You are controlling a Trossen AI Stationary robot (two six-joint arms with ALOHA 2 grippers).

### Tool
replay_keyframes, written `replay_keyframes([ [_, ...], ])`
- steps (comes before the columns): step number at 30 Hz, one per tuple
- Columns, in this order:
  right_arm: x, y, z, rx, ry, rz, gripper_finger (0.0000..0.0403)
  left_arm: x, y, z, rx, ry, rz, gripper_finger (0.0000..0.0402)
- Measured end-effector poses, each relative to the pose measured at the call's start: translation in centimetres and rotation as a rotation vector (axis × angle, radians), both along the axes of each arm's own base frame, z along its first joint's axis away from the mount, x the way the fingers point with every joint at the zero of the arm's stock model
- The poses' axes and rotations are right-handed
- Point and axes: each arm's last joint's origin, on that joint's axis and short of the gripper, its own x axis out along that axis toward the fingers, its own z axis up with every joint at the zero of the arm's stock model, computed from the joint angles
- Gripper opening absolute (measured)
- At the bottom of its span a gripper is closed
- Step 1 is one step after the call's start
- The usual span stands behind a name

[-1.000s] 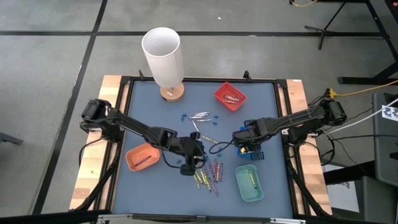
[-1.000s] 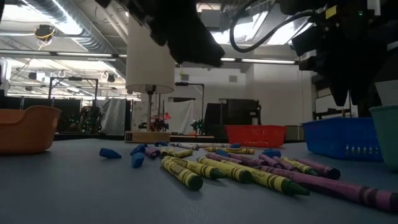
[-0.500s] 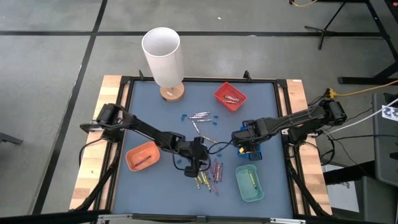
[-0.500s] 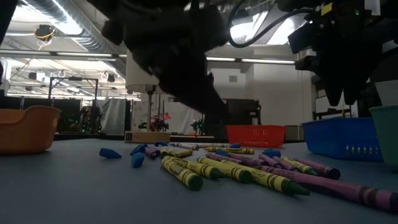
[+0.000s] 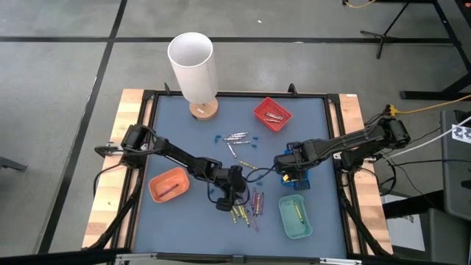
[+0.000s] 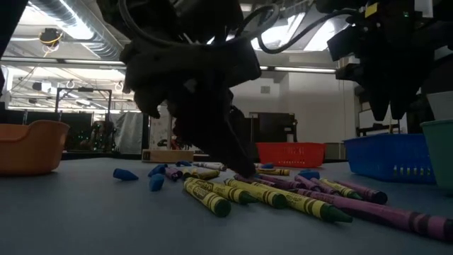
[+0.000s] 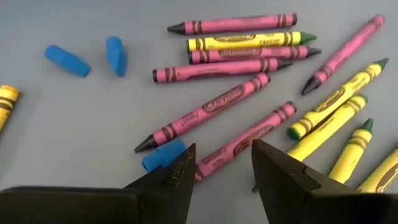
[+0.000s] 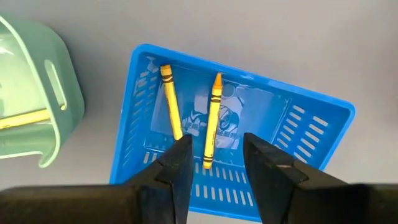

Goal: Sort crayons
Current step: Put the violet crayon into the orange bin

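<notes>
Left gripper [image 7: 221, 171] is low over the loose pile of thin paper-wrapped crayons [image 7: 249, 81] near the middle of the front half of the dark blue-grey table [image 5: 184, 140], fingers parted, nothing between them. A purple-pink crayon [image 7: 245, 142] lies right under the gap, long axis slanting across it, dark tip toward the fingers' base. Beside it a second purple-pink crayon [image 7: 202, 113] lies roughly parallel, tip pointing the same way, next to a small blue bit [image 7: 163, 155]. Further out three more pink ones and a yellow one lie nearly parallel to each other, at a shallow angle to the first two. Yellow crayons with green tips [image 7: 336, 99] fan out on one side. Two more blue bits [image 7: 90, 57] sit apart from the pile.

Right gripper [image 8: 214, 158] hovers above the blue slotted plastic basket [image 8: 311, 124] near the table's right edge, fingers apart, empty. Two gold-orange crayons [image 8: 211, 121] lie in the basket, nearly parallel, slightly converging. The pale green plastic bin [image 8: 37, 93] just beside the basket holds one yellow crayon [image 8: 23, 119].

Silver-grey crayons [image 5: 235, 137] lie mid-table; the red basket [image 5: 272, 114] sits toward the rear, the orange bin [image 5: 169, 185] toward the front left.
</notes>
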Motion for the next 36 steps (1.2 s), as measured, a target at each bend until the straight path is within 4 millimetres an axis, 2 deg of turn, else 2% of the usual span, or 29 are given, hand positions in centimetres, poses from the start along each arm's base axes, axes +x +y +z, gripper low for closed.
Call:
replay_keyframes([
  [10, 0.08, 0.02, 0.00, 0.002, -0.008, 0.000, 0.0138, -0.45, 0.31, -0.39, 0.024, 0.064, 0.003, 0.0126],
  [29, 0.09, 0.02, 0.00, 0.002, -0.008, 0.000, 0.0138, -0.61, 0.30, -0.46, 0.025, 0.085, 0.012, 0.0021],
  [36, 0.09, 0.02, 0.00, 0.002, -0.008, 0.000, 0.0138, -0.64, 0.32, -0.26, -0.003, 0.091, 0.045, 0.0005],
])
